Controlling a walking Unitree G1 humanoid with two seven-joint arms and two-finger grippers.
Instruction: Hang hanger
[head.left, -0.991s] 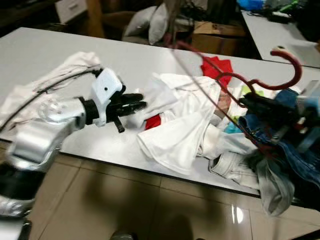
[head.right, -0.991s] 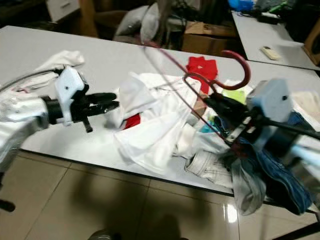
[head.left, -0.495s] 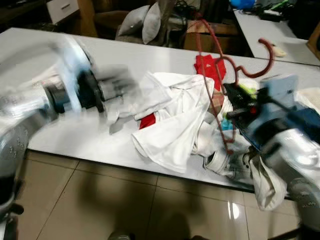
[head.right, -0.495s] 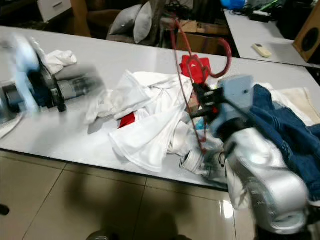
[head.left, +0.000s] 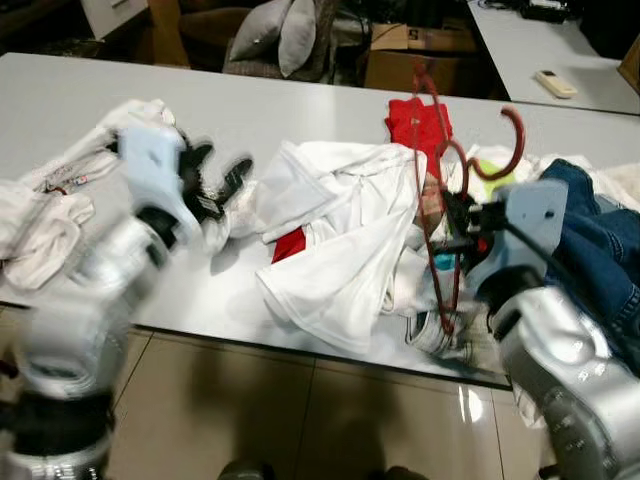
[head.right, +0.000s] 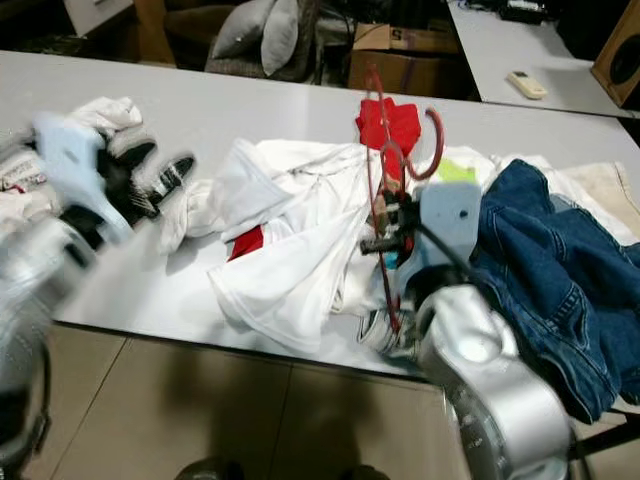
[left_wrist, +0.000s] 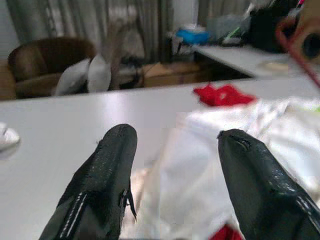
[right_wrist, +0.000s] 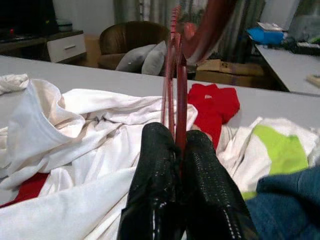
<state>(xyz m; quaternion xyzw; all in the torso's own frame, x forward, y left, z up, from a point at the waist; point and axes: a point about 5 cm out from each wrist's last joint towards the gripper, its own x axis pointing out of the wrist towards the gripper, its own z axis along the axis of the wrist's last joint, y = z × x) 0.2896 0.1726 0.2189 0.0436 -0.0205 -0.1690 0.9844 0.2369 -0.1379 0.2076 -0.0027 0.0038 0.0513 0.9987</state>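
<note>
The right gripper (right_wrist: 180, 150) pinched the red hanger (head.left: 437, 190) upright above the white shirt (head.left: 340, 235) near the table's (head.left: 60, 100) front edge. The left gripper (left_wrist: 172, 145) hovered spread beside the shirt.

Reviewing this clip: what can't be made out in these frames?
- Left gripper: motion blur in both eye views smears the arm; the left wrist view shows its fingers apart.
- Red hanger: its lower bar is lost against the white shirt.
- Where the right gripper would hang it: no rail in view.
</note>
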